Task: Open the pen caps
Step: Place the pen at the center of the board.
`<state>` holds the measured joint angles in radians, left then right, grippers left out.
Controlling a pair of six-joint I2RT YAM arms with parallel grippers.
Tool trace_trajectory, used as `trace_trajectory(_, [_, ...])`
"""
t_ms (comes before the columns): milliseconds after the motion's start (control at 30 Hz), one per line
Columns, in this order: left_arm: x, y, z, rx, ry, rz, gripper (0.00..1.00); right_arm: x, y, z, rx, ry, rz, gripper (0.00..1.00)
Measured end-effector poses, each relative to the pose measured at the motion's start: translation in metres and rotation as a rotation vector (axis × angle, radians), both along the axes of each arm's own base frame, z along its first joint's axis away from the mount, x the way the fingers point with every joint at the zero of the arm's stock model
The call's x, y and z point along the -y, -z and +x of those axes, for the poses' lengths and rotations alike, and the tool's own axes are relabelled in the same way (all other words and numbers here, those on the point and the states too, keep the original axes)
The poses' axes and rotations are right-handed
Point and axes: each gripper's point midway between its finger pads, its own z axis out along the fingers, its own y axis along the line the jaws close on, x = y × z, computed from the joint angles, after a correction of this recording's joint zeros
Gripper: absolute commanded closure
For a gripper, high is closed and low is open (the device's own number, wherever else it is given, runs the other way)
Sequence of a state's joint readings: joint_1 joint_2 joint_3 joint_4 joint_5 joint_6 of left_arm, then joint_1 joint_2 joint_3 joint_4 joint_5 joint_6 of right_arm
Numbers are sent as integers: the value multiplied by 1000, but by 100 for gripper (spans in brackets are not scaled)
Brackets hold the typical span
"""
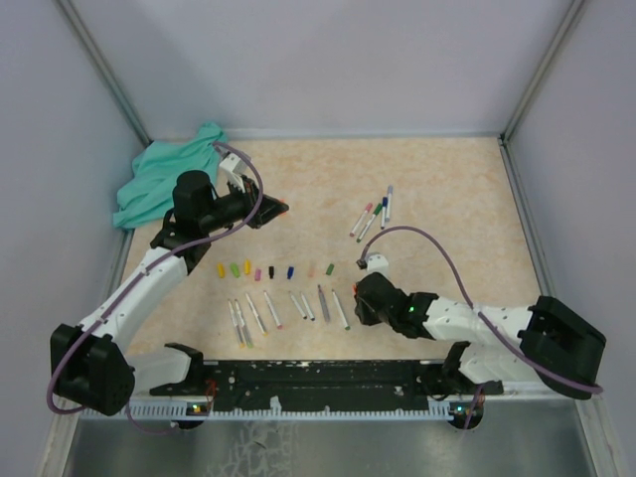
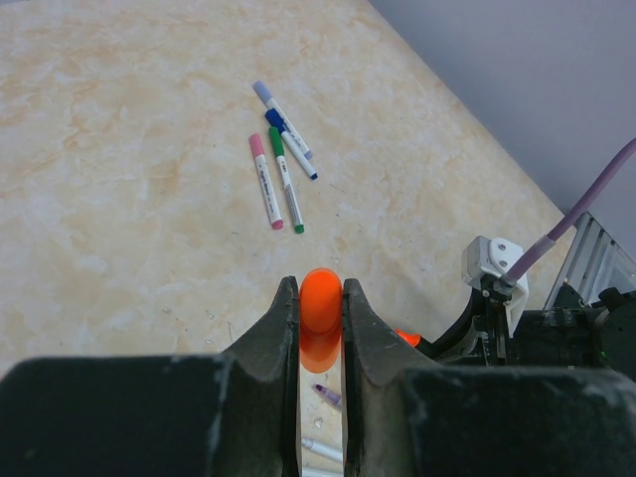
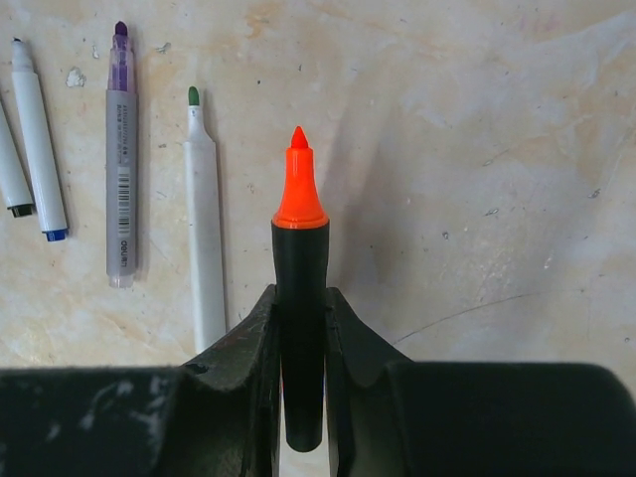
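Top view, caps (image 1: 257,273): about eight, in one row on counter (image 1: 447,179).
Left wrist, left fingers (image 2: 281,338): clamped on one orange cap (image 2: 320,313); four capped pens (image 2: 280,174) beyond.
Right wrist, right fingers (image 3: 260,333): gripping one black marker (image 3: 300,278), orange tip bare.

Your left arm (image 1: 149,273) stretches forward and inward, left gripper (image 2: 320,298) pinched tight on the orange cap (image 2: 320,323). Your right arm (image 1: 467,323) lies low, reaching leftward. The right gripper (image 3: 300,298) clamps a pen (image 3: 299,248), probably just above the table.
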<state>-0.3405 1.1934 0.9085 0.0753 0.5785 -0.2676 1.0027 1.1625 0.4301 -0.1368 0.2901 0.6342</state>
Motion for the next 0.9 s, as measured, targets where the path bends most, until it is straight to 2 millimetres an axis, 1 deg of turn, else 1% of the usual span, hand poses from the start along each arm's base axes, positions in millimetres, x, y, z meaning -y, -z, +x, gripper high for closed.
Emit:
trace_trajectory(300, [0,0,0,-1,0,0,100,-1,0,0,-10,9,14,70])
trace_trajectory(533, [0,1,0,-2,0,1,100,-5,-12,1,13,9,56,64])
trace_trajectory(700, [0,1,0,-2,1,3,100,-9,-28,3,43,3,107,62])
trace_trajectory(900, [2,3,-1,-7,16,2,100,-13,-60,4,111,-18,202,61])
